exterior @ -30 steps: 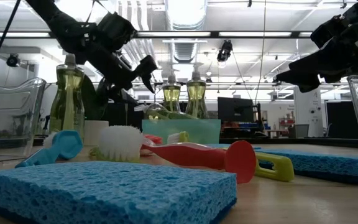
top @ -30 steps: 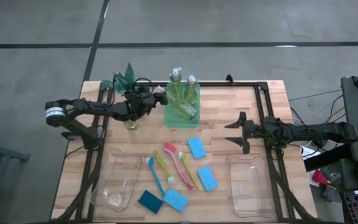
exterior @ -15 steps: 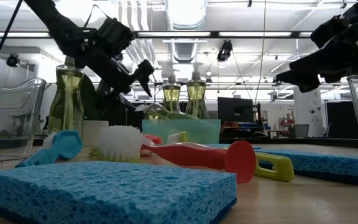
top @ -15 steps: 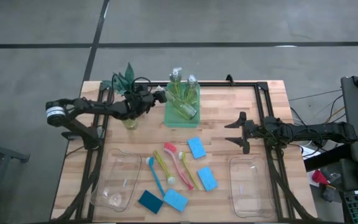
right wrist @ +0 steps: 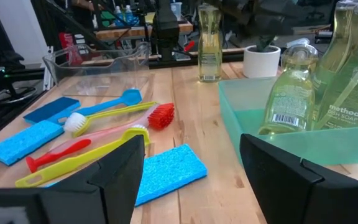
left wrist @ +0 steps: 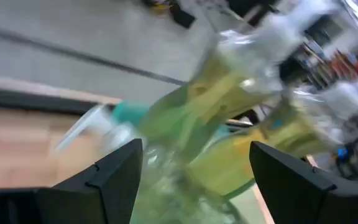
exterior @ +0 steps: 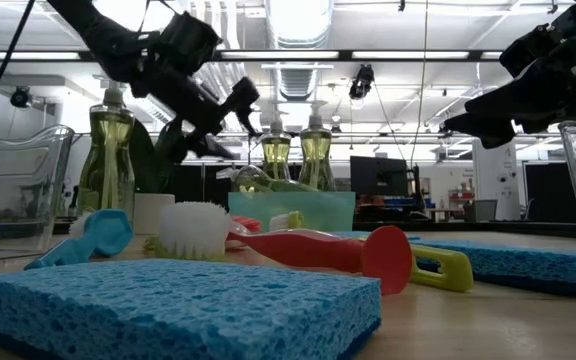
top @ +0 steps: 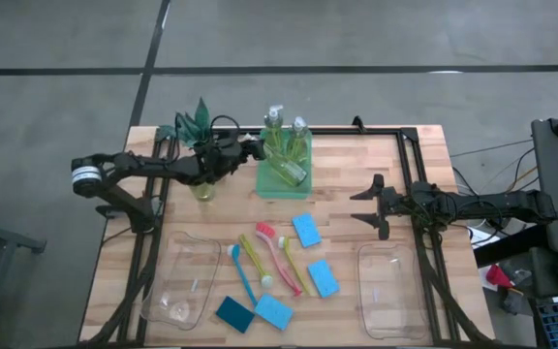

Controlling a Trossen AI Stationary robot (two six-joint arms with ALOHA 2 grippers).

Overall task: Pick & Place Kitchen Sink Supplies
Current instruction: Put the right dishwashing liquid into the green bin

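Two clear pump bottles of yellow-green soap [top: 286, 136] stand upright in the green tray [top: 267, 184], and a third bottle [top: 287, 171] lies in it. Another bottle [top: 203, 188] stands alone on the table near the plant. Blue, yellow and pink-red brushes [top: 264, 260] lie mid-table with blue sponges [top: 306, 230] [top: 323, 278] [top: 273, 311] and a dark teal sponge [top: 232, 313]. My left gripper [top: 252, 148] [left wrist: 191, 180] hangs open just left of the tray's bottles, touching nothing. My right gripper [top: 367, 206] [right wrist: 194, 186] waits open, right of the tray.
A spiky green plant in a white pot [top: 192, 120] sits at the far left corner. Clear bins lie near the front edge, left [top: 182, 279] and right [top: 389, 289]. A black rail frame [top: 410, 165] runs along the table's sides.
My left gripper, staying open, dipped a little and drew back from the tray, then rose again toward the tray's bottles. Nothing on the table moved.
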